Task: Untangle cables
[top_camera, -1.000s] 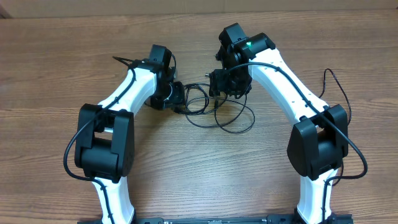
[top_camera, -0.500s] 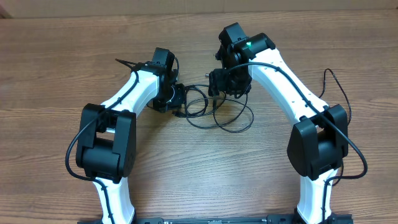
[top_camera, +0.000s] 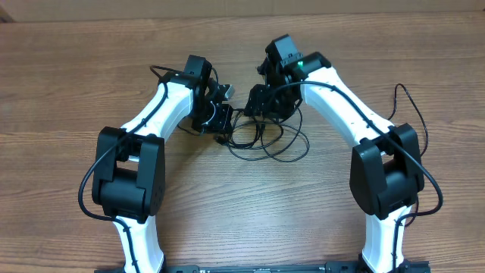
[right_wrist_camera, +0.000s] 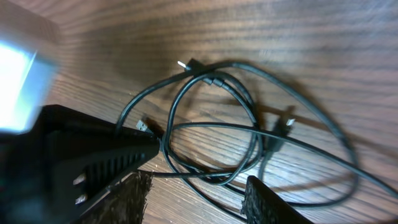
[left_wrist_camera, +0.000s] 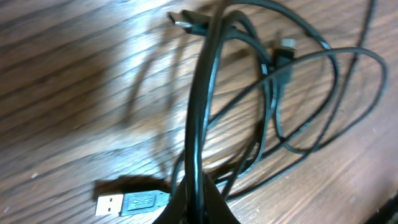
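Note:
The cables (top_camera: pixel 277 144) are thin black cords lying in tangled loops on the wooden table, between the two arms. My left gripper (top_camera: pixel 221 130) is at the left edge of the tangle. In the left wrist view it (left_wrist_camera: pixel 199 188) is shut on one black strand (left_wrist_camera: pixel 202 106) that rises from the fingers toward the loops. A USB plug (left_wrist_camera: pixel 119 204) lies beside the fingers, and two small connectors (left_wrist_camera: pixel 186 22) (left_wrist_camera: pixel 286 47) lie farther off. My right gripper (top_camera: pixel 253 105) hovers close over the tangle's upper left. Its fingers (right_wrist_camera: pixel 266 202) stand apart, open (right_wrist_camera: pixel 198 190), with cable loops (right_wrist_camera: pixel 211 130) just ahead.
The wooden table (top_camera: pixel 76 91) stretches out on all sides of the tangle. The left gripper's black body (right_wrist_camera: pixel 81 162) fills the left of the right wrist view, very near the right fingers. Thicker arm wires (top_camera: pixel 402 95) arch off each arm.
My left gripper has shut on a cable strand and shifted slightly right. The right gripper has moved left toward it, and its jaws have narrowed a little.

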